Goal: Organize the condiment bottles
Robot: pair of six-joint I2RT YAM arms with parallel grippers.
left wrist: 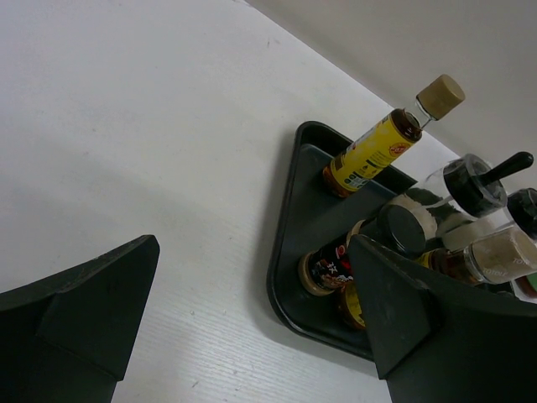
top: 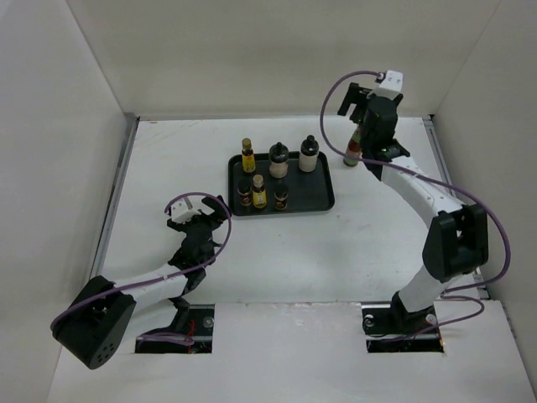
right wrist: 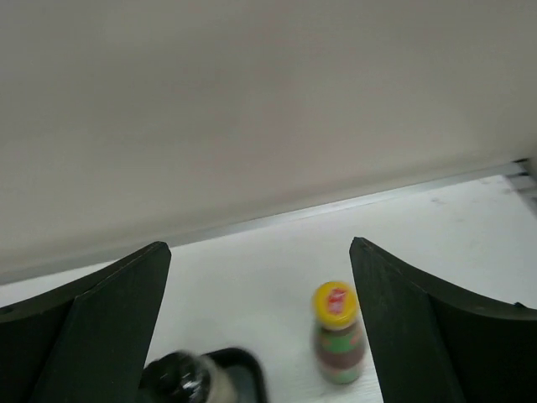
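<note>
A black tray [top: 323, 200] in the middle of the table holds several condiment bottles. In its back row stand a yellow-labelled bottle [top: 248, 157], a pale shaker [top: 278, 156] and a white black-capped bottle [top: 309, 155]. Two short jars [top: 281, 196] with a yellow-labelled bottle between them fill the front row. A tall bottle [top: 352, 151] with a yellow cap and green label [right wrist: 337, 332] stands alone on the table right of the tray. My right gripper [top: 367, 141] [right wrist: 258, 252] hangs open above it, touching nothing. The left gripper [top: 201, 217] [left wrist: 252, 243] is open and empty beside the tray's near-left corner [left wrist: 281, 294].
White walls enclose the table at the back and on both sides. The back wall's metal edge strip [right wrist: 336, 210] runs close behind the lone bottle. The right arm's purple cable [top: 336, 92] loops above the tray's right end.
</note>
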